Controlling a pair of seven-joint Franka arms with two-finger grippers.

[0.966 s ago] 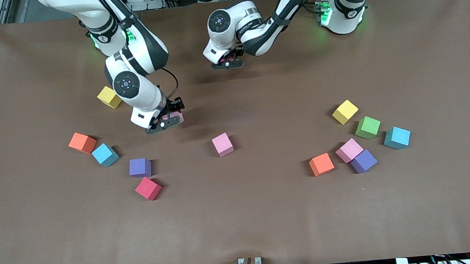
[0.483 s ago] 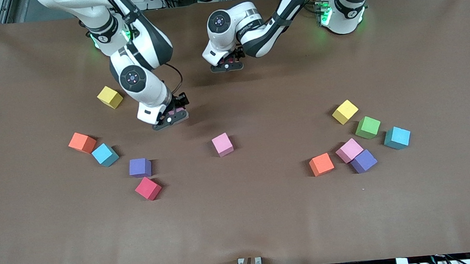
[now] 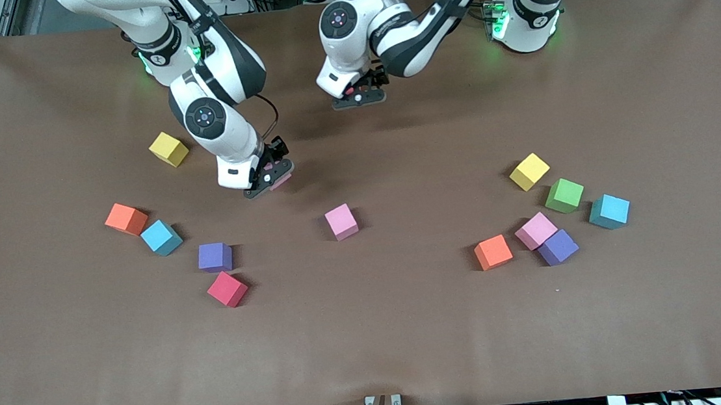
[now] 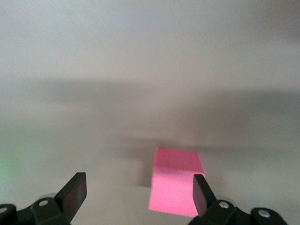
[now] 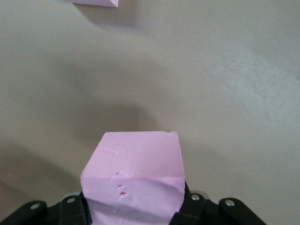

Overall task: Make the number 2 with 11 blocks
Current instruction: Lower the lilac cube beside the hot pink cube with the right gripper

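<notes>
Pink cube (image 5: pixel 133 180) — matte, dented — clamped in right gripper (image 3: pixel 269 179); left gripper (image 4: pixel 138 197) spread wide above hot-pink cube (image 4: pixel 174 186).

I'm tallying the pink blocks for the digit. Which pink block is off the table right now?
The pale pink block clamped in the right gripper. The other pale pink ones rest on the table: one alone mid-table, one touching the purple block.

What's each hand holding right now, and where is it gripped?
Right hand clamps a pink foam cube by two opposite side faces. Left hand is open, holding nothing.
</notes>
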